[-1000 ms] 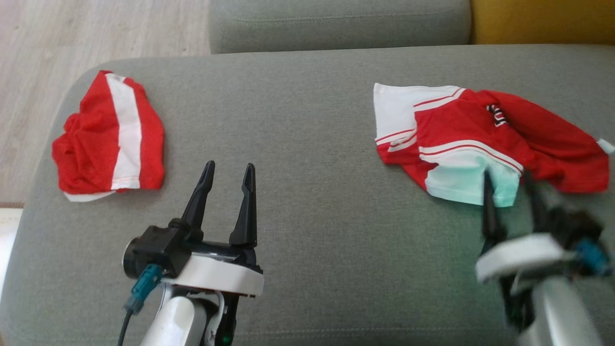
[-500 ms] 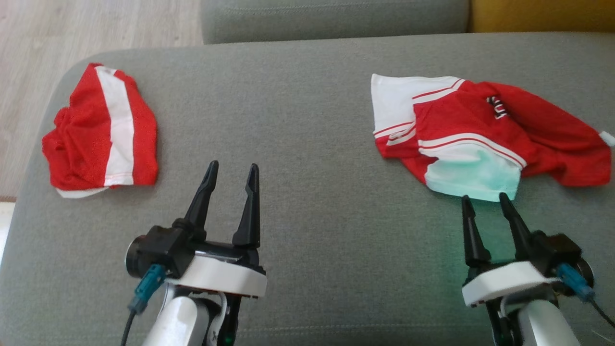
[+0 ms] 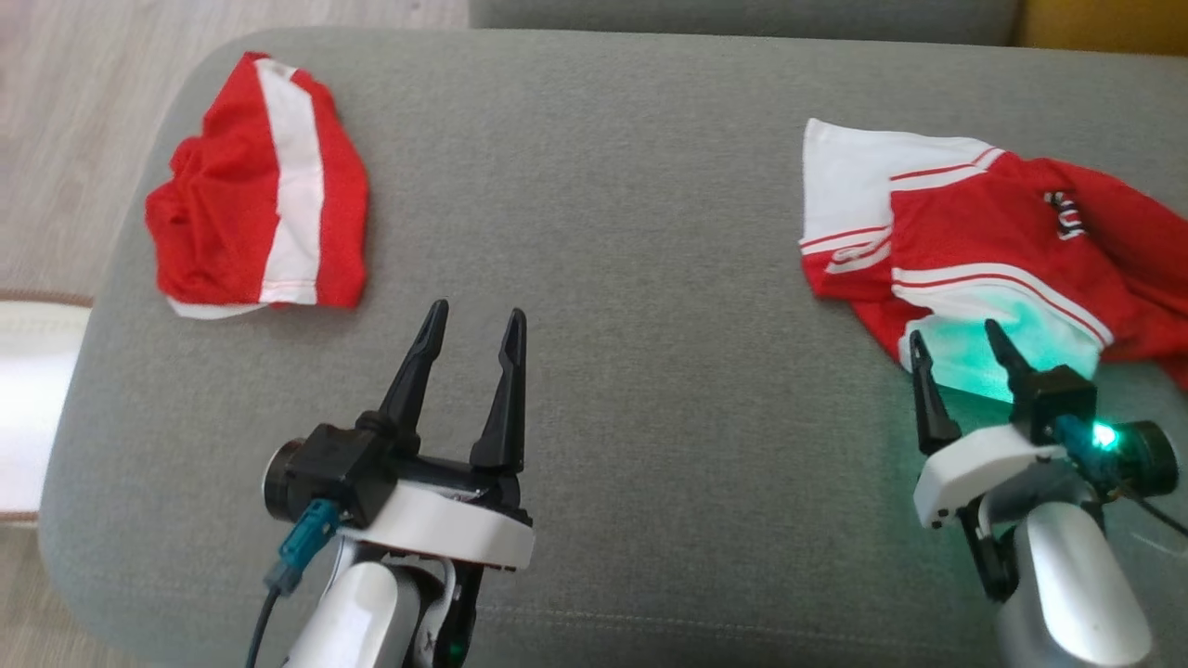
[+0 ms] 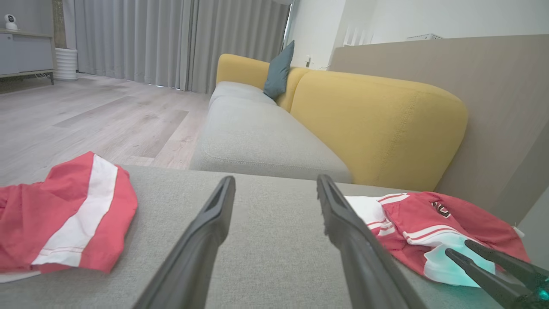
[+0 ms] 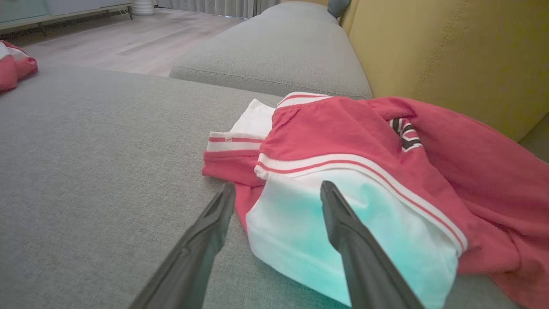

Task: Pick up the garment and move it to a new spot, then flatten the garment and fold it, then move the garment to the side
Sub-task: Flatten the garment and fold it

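Two red-and-white garments lie well apart on a wide grey sofa seat [image 3: 650, 232], seen from above. The larger, a crumpled jersey [image 3: 1002, 232], lies at the robot's right. Its long axis runs left to right across the seat, its right end slightly nearer the robot and cut off by the picture's edge. A white panel forms its far-left corner, and a white, red-striped sleeve points toward the robot, tinted green. The smaller, a folded red piece [image 3: 260, 223], sits at the far left near the seat's rounded corner, its white stripe running near to far. The left gripper [image 3: 475, 315] hovers over bare cushion between the garments, jaws open and empty, pointing away. The right gripper [image 3: 956, 332] has its jaws open too, with the tips at the jersey's near white edge; whether they touch the cloth cannot be told.
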Available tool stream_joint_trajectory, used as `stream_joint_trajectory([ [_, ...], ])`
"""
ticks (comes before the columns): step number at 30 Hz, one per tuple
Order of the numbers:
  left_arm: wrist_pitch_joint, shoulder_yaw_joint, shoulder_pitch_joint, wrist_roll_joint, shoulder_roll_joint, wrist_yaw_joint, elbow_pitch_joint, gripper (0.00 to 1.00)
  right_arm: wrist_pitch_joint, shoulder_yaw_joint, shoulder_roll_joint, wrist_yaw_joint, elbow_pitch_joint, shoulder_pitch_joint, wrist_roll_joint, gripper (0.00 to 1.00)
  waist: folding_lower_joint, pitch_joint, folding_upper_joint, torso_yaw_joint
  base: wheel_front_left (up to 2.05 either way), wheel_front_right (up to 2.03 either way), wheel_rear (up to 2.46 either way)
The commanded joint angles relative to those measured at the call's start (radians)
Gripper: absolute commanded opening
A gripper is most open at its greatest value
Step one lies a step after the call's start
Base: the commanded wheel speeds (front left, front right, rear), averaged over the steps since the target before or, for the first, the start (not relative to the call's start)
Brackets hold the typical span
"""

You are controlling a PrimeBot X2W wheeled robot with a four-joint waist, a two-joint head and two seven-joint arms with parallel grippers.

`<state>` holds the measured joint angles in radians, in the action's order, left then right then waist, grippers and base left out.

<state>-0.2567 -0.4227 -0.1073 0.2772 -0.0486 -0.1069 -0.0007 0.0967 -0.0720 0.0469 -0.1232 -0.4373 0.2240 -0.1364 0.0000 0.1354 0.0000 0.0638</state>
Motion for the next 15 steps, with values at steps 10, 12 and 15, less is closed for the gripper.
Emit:
stream_joint_trajectory([
  [10,-0.005,0.011,-0.060,0.007,-0.002,-0.010,-0.032,1.00,0.023,-0.060,0.003,-0.008,-0.068,0.123,-0.059,1.00,0.0000,0.045,0.0000,0.049,0.00,0.00,0.00],
  [12,-0.005,0.009,-0.063,0.007,-0.002,-0.010,-0.032,1.00,0.027,-0.079,0.003,-0.008,-0.082,0.135,-0.066,1.00,0.0000,0.050,0.0000,0.053,0.00,0.00,0.00],
  [15,-0.005,0.009,-0.064,0.006,-0.002,-0.011,-0.029,1.00,0.036,-0.092,0.003,-0.008,-0.102,0.150,-0.064,1.00,0.0000,0.056,0.0000,0.055,0.00,0.00,0.00],
])
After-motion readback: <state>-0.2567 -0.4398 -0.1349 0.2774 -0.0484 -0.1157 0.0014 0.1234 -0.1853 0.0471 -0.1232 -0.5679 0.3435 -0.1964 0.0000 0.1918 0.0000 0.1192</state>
